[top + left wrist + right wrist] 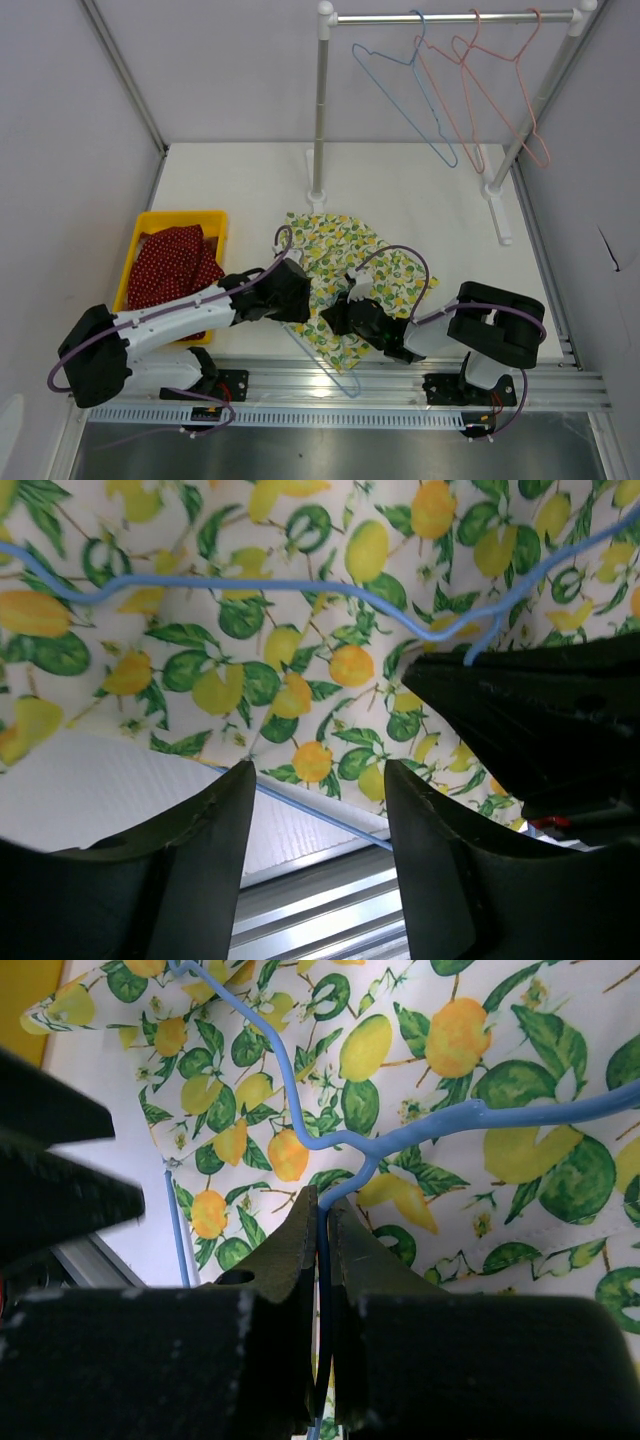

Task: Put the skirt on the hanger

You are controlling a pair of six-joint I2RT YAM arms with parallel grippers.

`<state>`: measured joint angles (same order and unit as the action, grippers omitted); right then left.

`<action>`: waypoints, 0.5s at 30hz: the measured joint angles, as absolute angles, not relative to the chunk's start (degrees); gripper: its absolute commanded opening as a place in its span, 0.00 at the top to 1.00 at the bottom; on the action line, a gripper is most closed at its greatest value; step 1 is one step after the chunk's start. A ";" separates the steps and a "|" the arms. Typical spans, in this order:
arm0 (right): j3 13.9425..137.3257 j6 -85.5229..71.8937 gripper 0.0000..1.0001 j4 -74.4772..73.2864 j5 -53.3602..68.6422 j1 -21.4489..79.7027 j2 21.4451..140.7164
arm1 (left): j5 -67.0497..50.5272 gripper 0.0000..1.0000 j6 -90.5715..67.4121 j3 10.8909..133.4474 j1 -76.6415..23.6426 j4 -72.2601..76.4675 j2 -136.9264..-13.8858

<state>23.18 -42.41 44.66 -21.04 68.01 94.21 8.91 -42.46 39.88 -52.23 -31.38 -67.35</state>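
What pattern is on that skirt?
The skirt shows yellow lemons, green leaves on white; right wrist view.

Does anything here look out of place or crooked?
Yes. The blue wire hanger lies askew on the rumpled lemon-print skirt, one corner poking past the white table's near edge over the metal rail, while the right hand pinches its neck.

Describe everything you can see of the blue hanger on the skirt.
The blue hanger is thin, light-blue wire with dipped shoulders. Its shoulders lie on the lemon-print skirt near the table's front edge, one corner poking past the cloth. The right hand is shut on the wire at its neck; the hook is hidden.
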 measured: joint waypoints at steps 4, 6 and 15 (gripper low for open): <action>23.18 -42.41 1.00 44.66 -20.58 67.72 94.32 | 8.93 0.35 -42.65 39.72 -55.83 -29.69 -70.02; 23.18 -42.41 1.00 44.66 -20.51 67.61 94.32 | 8.88 0.37 -42.57 39.72 -56.60 -28.73 -71.75; 23.22 -42.37 1.00 44.62 -20.23 67.33 94.32 | 7.07 0.41 -41.78 39.38 -57.36 -25.45 -77.19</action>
